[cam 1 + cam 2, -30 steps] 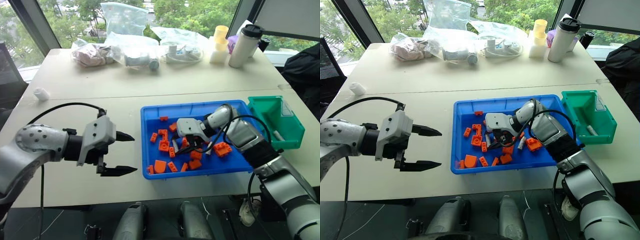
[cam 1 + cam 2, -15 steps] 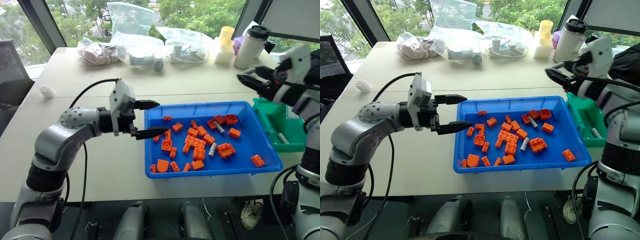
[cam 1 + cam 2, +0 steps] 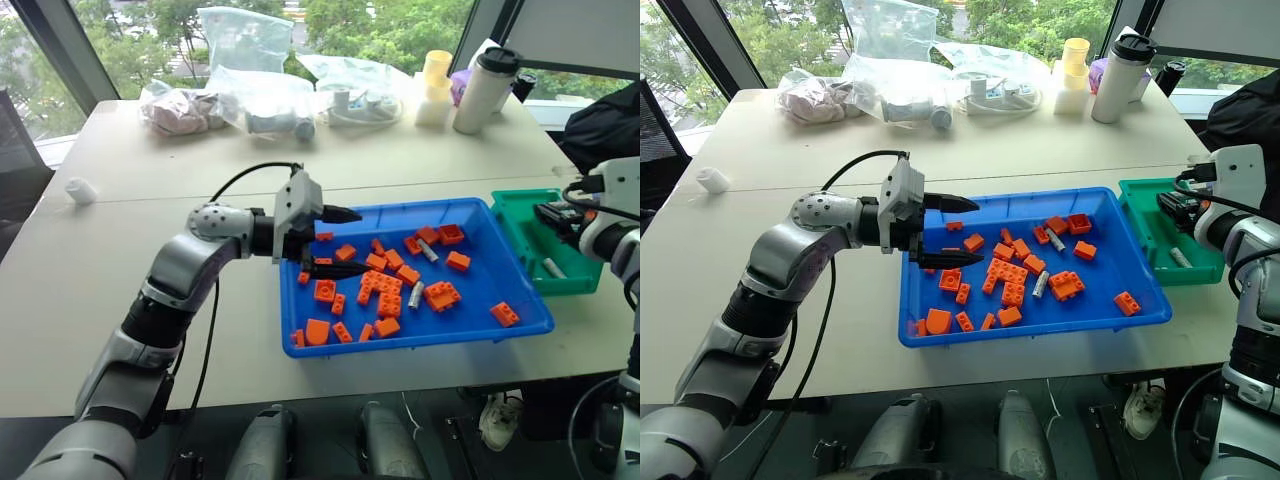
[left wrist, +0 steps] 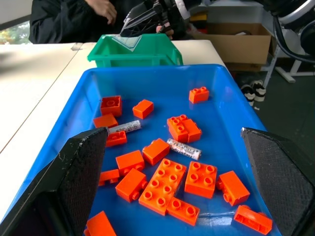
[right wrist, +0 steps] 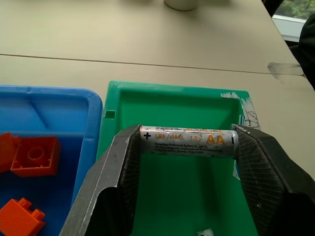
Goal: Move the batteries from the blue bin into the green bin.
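Nearest us, the blue bin (image 3: 520,328) lies on the beige table (image 3: 120,280), scattered with orange toy bricks (image 3: 385,287). We see 2 batteries among them: one (image 3: 416,294) near the middle, one (image 3: 428,250) toward the far side. Our left gripper (image 3: 335,240) reaches over the bin's left rim, its fingers spread with nothing between them. Just right of the blue bin stands the green bin (image 3: 515,215), with 1 battery (image 3: 553,267) on its floor. Above it our right gripper (image 5: 189,147) clamps an AA battery (image 5: 189,141) end to end between its fingers. Farther back we note plastic bags (image 3: 250,95) and a white tumbler (image 3: 483,90).
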